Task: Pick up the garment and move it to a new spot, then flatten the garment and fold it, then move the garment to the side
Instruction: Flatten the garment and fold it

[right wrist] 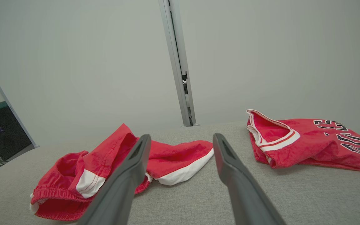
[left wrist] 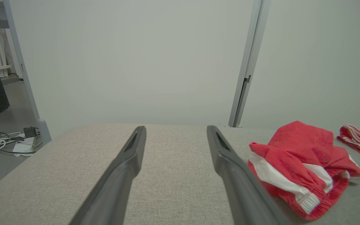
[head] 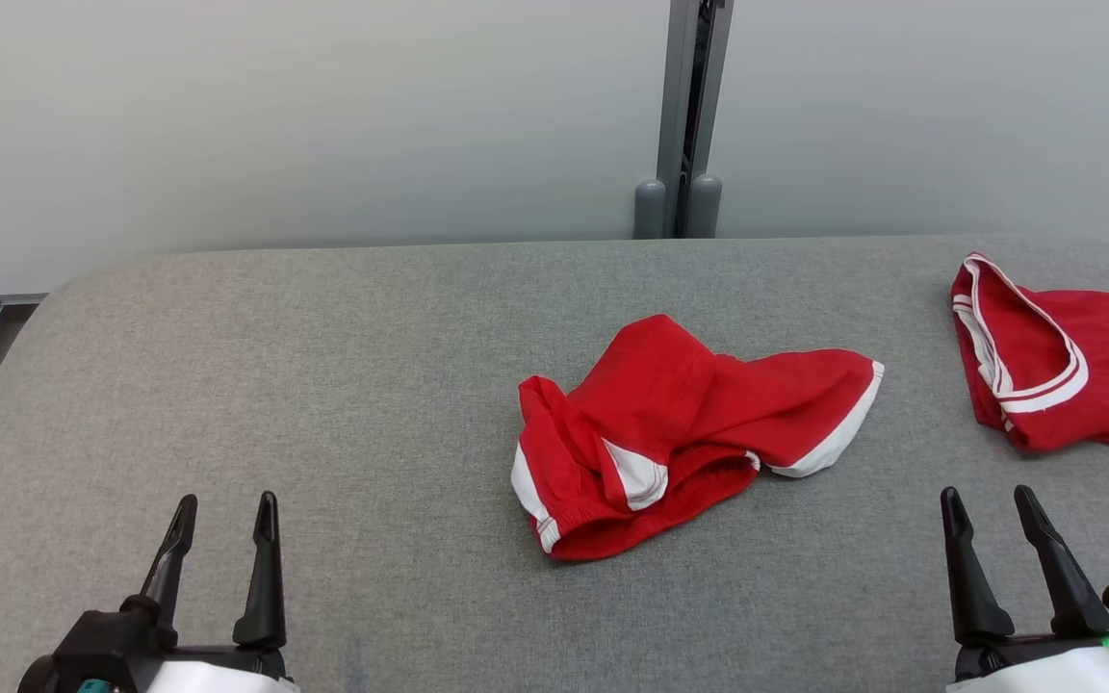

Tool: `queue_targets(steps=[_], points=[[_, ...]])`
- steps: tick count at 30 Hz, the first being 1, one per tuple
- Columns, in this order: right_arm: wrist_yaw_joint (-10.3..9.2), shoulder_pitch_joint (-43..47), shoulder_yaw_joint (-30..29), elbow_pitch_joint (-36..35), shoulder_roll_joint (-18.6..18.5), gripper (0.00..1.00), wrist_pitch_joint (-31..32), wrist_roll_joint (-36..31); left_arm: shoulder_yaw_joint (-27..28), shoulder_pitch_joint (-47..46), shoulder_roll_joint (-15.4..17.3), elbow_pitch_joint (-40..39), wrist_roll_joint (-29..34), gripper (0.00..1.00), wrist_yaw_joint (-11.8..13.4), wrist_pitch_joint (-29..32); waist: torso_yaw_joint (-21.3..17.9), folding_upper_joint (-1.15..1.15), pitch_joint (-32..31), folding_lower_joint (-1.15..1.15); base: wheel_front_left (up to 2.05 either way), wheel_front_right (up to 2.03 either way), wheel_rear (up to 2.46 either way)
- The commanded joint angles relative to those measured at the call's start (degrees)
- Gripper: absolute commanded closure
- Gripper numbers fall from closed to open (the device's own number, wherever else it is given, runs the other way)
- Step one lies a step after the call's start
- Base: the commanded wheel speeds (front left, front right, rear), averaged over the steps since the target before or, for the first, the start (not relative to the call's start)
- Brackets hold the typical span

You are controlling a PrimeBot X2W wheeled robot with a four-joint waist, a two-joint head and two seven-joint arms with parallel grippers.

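My left jaws sit over the near edge of the desk (head: 323,385), released and spread wide, with nothing between them. The shorts (head: 680,433) lie crumpled at mid-desk, about 2 o'clock from those jaws and well apart from them. The waistband faces me and the legs are bunched over each other. My right jaws are released and empty too. From them the shorts are at 10 o'clock, and the jersey (head: 1065,375) is near at 1 o'clock, running off the right edge of the head view.

I take the shorts as the garment; no pick has begun. The bunching is my main worry: a pinch on stacked layers would lift a wad that won't spread flat. Coming in too low could catch the soft desk cover along with the cloth. A new spot too far toward 3 o'clock would overlap the jersey and tangle the two.
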Motion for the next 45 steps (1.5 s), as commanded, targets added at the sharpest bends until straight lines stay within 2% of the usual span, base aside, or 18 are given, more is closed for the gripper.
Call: queue_targets(steps=[1,27,31,36,45], points=[[0.02,0.4,0.0,0.2,-0.2,0.0,-0.3,0.2,0.2,0.3,0.1,0.0,0.3,0.0,-0.3,0.0,0.0,0.0,0.0,0.0,0.0,0.0,0.0],[0.02,0.2,0.5,0.5,-0.2,0.0,-0.3,0.5,0.2,0.4,-0.6,-0.5,1.2,0.0,-0.1,0.0,0.2,0.0,0.0,0.0,0.0,0.0,0.0],[0.02,-1.6,2.8,0.8,-1.0,0.0,-0.3,0.7,0.0,0.1,-0.7,-0.4,1.2,0.0,0.0,0.0,0.6,0.0,0.1,0.0,0.0,0.0,0.0],[0.02,-5.7,8.5,3.6,-2.1,0.0,-0.3,1.3,-0.9,-0.6,-0.7,-0.2,1.1,0.0,0.0,0.0,1.8,0.0,0.7,0.0,0.0,0.0,0.0],[0.02,-17.2,16.6,15.9,-3.0,0.0,-0.3,3.4,-4.3,-4.1,-0.7,0.7,0.3,0.0,-0.1,0.0,6.7,0.0,3.9,0.0,0.0,0.0,0.0]])
